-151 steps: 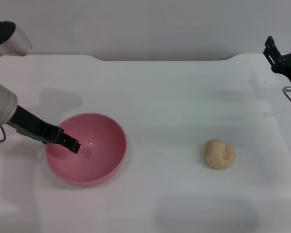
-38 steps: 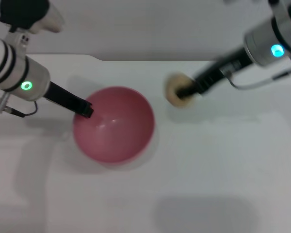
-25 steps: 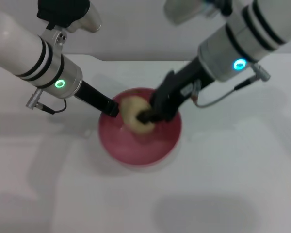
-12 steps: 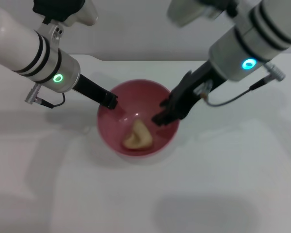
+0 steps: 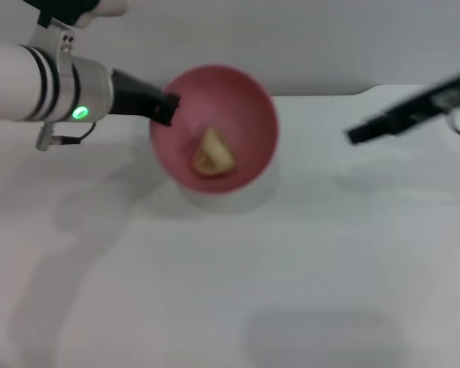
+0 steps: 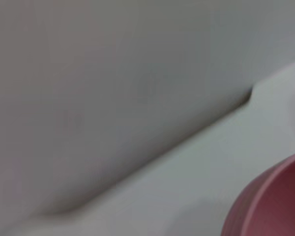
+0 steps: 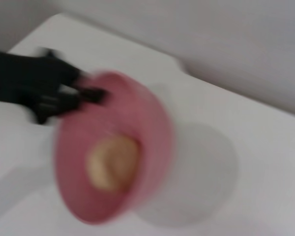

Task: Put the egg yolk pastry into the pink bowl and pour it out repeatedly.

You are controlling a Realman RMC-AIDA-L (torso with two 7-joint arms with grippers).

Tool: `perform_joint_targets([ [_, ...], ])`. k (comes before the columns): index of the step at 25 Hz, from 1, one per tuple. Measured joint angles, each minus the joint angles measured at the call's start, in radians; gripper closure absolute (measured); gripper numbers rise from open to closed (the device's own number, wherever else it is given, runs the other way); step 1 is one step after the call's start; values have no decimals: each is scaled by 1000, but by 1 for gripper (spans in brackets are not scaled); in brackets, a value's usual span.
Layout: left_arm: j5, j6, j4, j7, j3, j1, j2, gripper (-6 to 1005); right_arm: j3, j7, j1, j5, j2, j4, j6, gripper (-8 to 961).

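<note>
The pink bowl (image 5: 241, 107) hangs above the white table, tipped so its opening faces the head camera. The egg yolk pastry (image 5: 212, 153) lies inside it against the lower wall. My left gripper (image 5: 169, 108) is shut on the bowl's left rim and carries it. My right gripper (image 5: 359, 135) is well off to the right of the bowl, above the table, holding nothing. In the right wrist view the pink bowl (image 7: 147, 128) shows with the pastry (image 7: 112, 162) in it and the left gripper (image 7: 86, 93) on its rim. The left wrist view catches only the bowl's edge (image 6: 270, 206).
The white table (image 5: 291, 268) spreads under both arms, with the bowl's shadow (image 5: 238, 192) just below the bowl. A grey wall (image 5: 314, 38) rises behind the table's far edge.
The left arm has lifted the bowl off the table and tipped it, with the pastry still inside. The right arm has drawn back to the right, away from the bowl.
</note>
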Motion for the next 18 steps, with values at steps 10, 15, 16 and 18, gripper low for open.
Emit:
perform_joint_targets([
  [10, 123, -754, 216, 273, 472, 370, -1, 1000, 338, -48, -168, -9, 7, 43, -60, 560],
  [15, 258, -1272, 1, 474, 680, 408, -12, 1000, 383, -69, -184, -8, 7, 44, -78, 560],
  [16, 253, -1371, -55, 527, 714, 395, -14, 1000, 386, -70, -185, -8, 7, 46, -79, 560],
  [18, 213, -1559, -176, 632, 785, 351, -17, 1000, 387, -70, -186, -8, 7, 56, -82, 560],
])
